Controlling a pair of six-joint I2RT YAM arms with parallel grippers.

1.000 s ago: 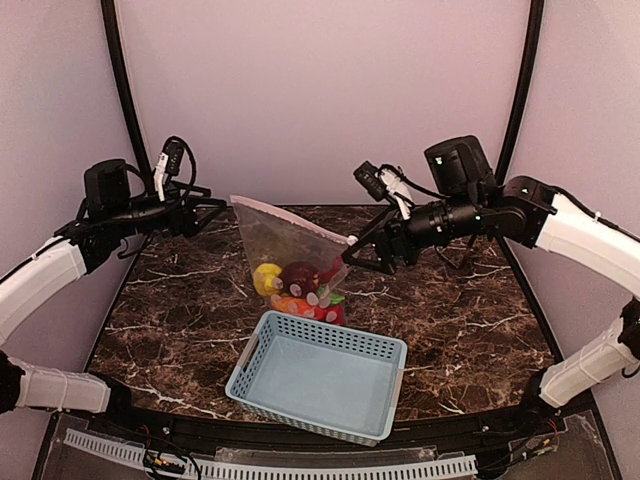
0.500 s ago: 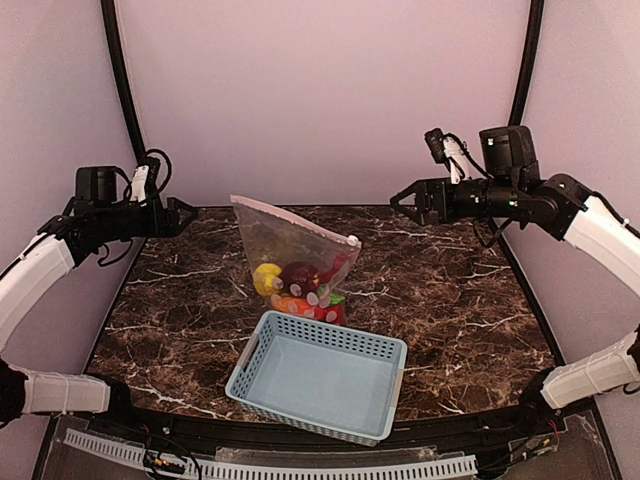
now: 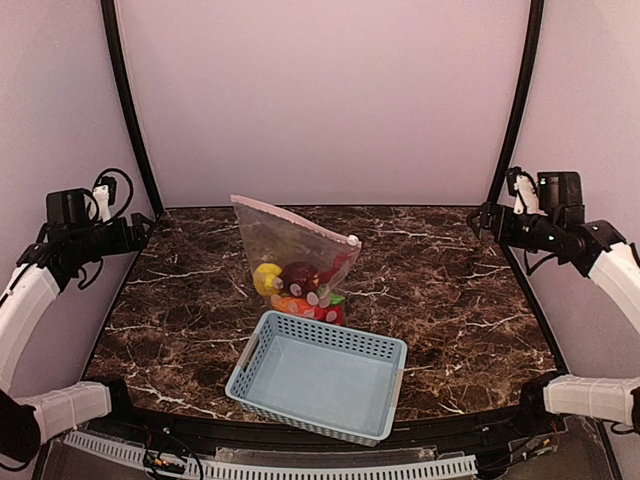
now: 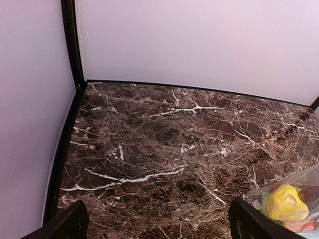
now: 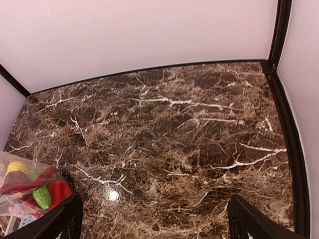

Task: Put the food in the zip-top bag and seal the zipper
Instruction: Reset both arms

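While both arms hang out at the sides, the zip-top bag (image 3: 290, 245) stands upright just behind the far rim of the light blue basket (image 3: 335, 330); whether it touches that rim I cannot tell. The food (image 3: 300, 285) is bunched in the bag's bottom, nearest the basket: a yellow piece (image 3: 265, 278) on the left, a dark red piece (image 3: 298, 274) beside it, and orange, red and lime-green bits lower down. The zipper (image 3: 290, 215) runs along the bag's top edge, sloping down to the right, with the white slider tab (image 3: 353, 240) at its right end.

Far to the left of the basket and above the level of its rim, the left gripper (image 3: 143, 228) holds nothing. Its fingers (image 4: 72, 224) are spread wide, with only bare marble table (image 3: 450, 300) showing between them. Far to the right of the basket, the right gripper (image 3: 477, 218) is likewise spread and empty, its fingers (image 5: 249, 221) well apart. Both are well away from the bag.
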